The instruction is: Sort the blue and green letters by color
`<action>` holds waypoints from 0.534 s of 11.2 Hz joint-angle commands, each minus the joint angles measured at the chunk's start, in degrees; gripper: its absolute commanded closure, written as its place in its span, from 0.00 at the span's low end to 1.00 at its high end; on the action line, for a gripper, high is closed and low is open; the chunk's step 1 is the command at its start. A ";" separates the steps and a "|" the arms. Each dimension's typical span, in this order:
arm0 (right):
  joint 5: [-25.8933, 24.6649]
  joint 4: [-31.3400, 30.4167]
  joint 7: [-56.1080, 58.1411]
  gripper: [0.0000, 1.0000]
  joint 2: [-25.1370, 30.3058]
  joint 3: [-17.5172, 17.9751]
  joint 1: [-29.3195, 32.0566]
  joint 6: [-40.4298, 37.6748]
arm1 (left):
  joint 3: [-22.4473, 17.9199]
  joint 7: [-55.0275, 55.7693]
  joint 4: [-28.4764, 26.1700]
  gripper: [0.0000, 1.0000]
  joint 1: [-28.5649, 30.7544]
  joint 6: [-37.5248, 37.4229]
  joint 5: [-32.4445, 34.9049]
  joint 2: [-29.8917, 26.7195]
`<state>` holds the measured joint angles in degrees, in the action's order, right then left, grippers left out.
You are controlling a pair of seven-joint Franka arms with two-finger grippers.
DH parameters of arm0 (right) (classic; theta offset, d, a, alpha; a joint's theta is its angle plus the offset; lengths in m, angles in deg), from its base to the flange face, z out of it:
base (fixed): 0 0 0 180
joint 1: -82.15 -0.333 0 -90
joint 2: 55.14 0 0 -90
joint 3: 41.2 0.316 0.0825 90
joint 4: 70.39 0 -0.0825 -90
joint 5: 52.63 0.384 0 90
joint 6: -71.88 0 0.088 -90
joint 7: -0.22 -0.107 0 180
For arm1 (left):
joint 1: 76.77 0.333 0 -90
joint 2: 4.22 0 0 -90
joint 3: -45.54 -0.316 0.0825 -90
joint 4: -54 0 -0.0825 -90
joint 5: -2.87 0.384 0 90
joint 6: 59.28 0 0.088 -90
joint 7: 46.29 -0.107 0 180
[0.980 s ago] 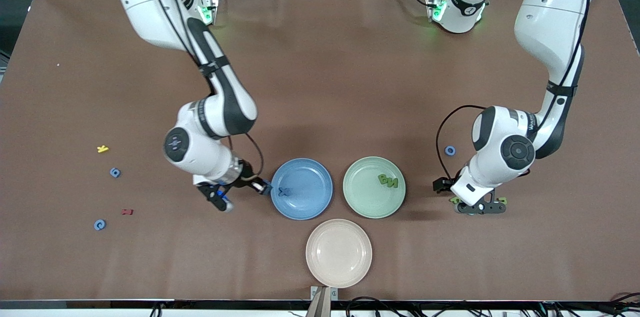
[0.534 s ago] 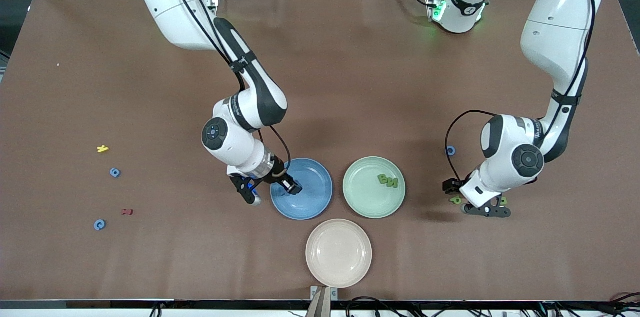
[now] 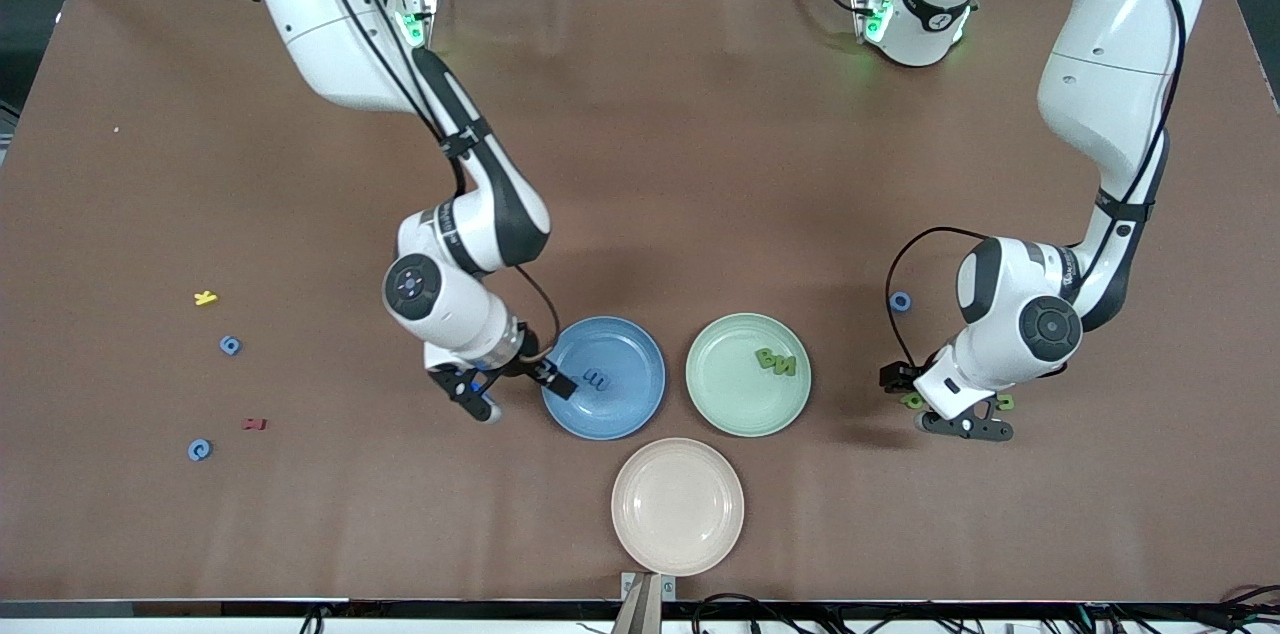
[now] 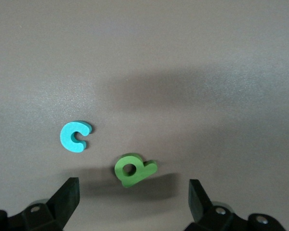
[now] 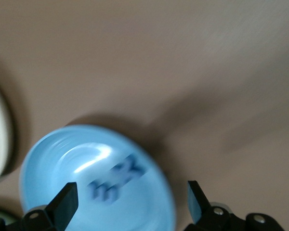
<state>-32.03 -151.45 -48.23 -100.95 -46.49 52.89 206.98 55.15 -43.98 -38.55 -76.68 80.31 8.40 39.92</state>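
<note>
My right gripper is open and empty at the rim of the blue plate, at the edge toward the right arm's end. Two blue letters lie in that plate; they show blurred in the right wrist view, just past the open gripper. Two green letters lie in the green plate. My left gripper is open, low over the table between two green letters. The left wrist view shows a green letter just ahead of the open gripper and a blue C beside it.
A blue ring letter lies farther from the camera than the left gripper. Two blue letters, a yellow letter and a dark red letter lie toward the right arm's end. A pink plate sits nearest the camera.
My right gripper went over the blue plate, let go of a blue letter there, and drew back to the rim. My left gripper shifted slightly over the green letters.
</note>
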 commanded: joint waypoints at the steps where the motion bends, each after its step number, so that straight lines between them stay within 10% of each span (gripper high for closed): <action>1: -3.81 0.73 11.40 0.00 1.51 -4.10 2.98 -9.65 | 0.59 -1.60 2.55 0.00 0.53 0.16 0.09 2.17; 4: -4.00 -2.86 26.41 0.00 3.52 -11.04 2.89 -12.58 | 0.59 -2.04 2.46 0.00 0.44 1.30 0.53 2.96; 6: -3.91 -5.50 38.63 0.00 3.97 -16.49 2.98 -12.67 | 0.59 -2.57 2.46 0.39 0.44 1.22 1.06 2.88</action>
<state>-34.98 -152.00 -20.18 -99.73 -58.78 56.14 194.42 55.15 -44.79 -37.38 -76.68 81.30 8.47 41.93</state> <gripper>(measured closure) 0.000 0.066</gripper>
